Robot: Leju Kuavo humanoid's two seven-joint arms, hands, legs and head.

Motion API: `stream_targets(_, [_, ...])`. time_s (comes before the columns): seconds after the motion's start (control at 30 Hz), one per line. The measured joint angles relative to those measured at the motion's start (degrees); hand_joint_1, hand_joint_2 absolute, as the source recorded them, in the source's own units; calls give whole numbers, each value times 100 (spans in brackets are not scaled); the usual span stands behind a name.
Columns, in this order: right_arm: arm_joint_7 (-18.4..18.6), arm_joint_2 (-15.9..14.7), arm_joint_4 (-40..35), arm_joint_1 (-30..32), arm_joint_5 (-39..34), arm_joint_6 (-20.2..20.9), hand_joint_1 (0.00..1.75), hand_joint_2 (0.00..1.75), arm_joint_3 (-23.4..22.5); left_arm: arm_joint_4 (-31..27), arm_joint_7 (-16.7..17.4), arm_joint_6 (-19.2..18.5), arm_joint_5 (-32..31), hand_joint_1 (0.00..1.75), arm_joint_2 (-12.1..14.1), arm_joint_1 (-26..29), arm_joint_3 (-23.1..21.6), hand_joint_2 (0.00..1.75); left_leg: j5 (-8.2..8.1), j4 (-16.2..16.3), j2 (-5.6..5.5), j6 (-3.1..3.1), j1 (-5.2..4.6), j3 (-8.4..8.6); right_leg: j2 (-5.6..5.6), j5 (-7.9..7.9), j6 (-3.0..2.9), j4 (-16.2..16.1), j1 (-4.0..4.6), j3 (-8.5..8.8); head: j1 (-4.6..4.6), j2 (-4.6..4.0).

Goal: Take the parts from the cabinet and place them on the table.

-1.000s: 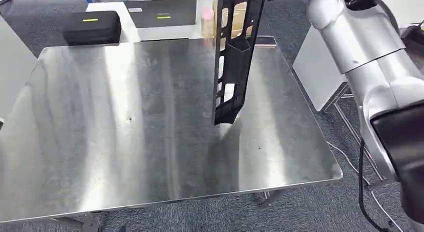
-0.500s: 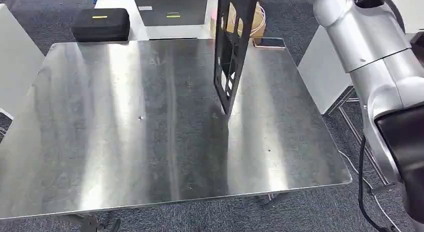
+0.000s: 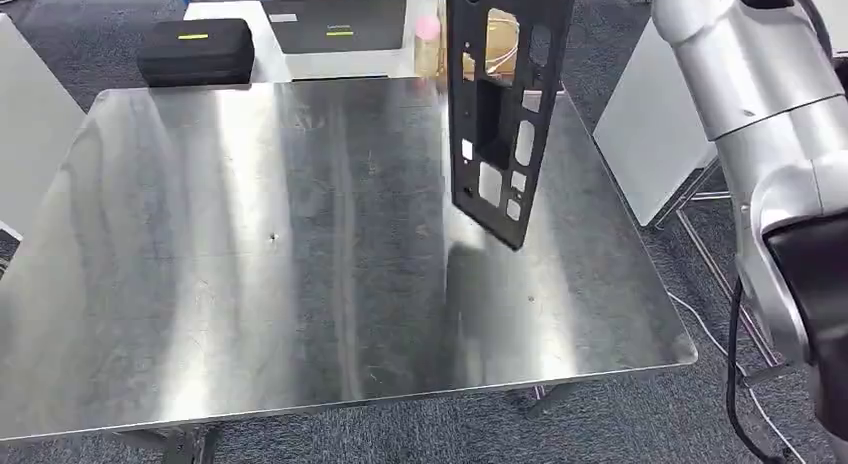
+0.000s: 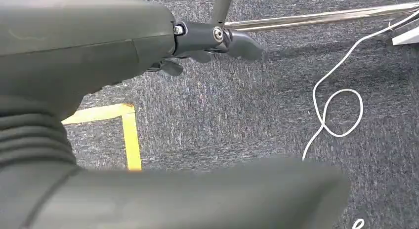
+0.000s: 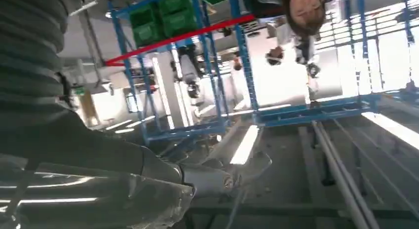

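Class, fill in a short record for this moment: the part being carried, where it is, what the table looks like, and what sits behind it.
Part: black panel with cut-outs
Position: upright, hanging over the table's far right area, lower end above the surface
Table: bare shiny metal table
Behind table: black case, dark laptop
Left hand: over the carpet, holding nothing

Black perforated panel part (image 3: 505, 104): flat, elongated plate with several rectangular and slotted cut-outs. It hangs roughly upright, slightly tilted, above the far right area of the steel table (image 3: 250, 284), its lower corner just clear of the tabletop. Its upper end runs past the frame edge. Its dark reflection shows on the tabletop below.
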Motion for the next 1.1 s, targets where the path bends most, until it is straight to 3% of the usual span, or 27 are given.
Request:
stream_targets(0.23, [853, -118, 264, -1, 148, 175, 0, 175, -85, 0, 26, -31, 4, 0, 0, 3, 7, 0, 0, 1, -1, 0, 0, -1, 0, 0, 0, 0, -1, 1, 4, 0])
stream_targets(0.37, [1092, -236, 393, -6, 528, 304, 0, 175, -59, 0, 39, -33, -11, 0, 0, 8, 9, 0, 0, 1, -1, 0, -1, -1, 0, 0, 0, 0, -1, 1, 2, 0])
stream_targets(0.93, [1293, -332, 629, 175, 1049, 352, 0, 175, 262, 0, 103, -68, -61, 0, 0, -6, 41, 0, 0, 0, 2, -1, 1, -1, 3, -1, -1, 0, 0, -1, 2, 0])
stream_targets(1.1, [961, -282, 658, 398, 889, 409, 0, 175, 282, 0, 122, -85, -79, 0, -2, -4, 66, 0, 0, 0, 2, -1, 1, -1, 4, -1, -1, 1, 1, -1, 0, 0])
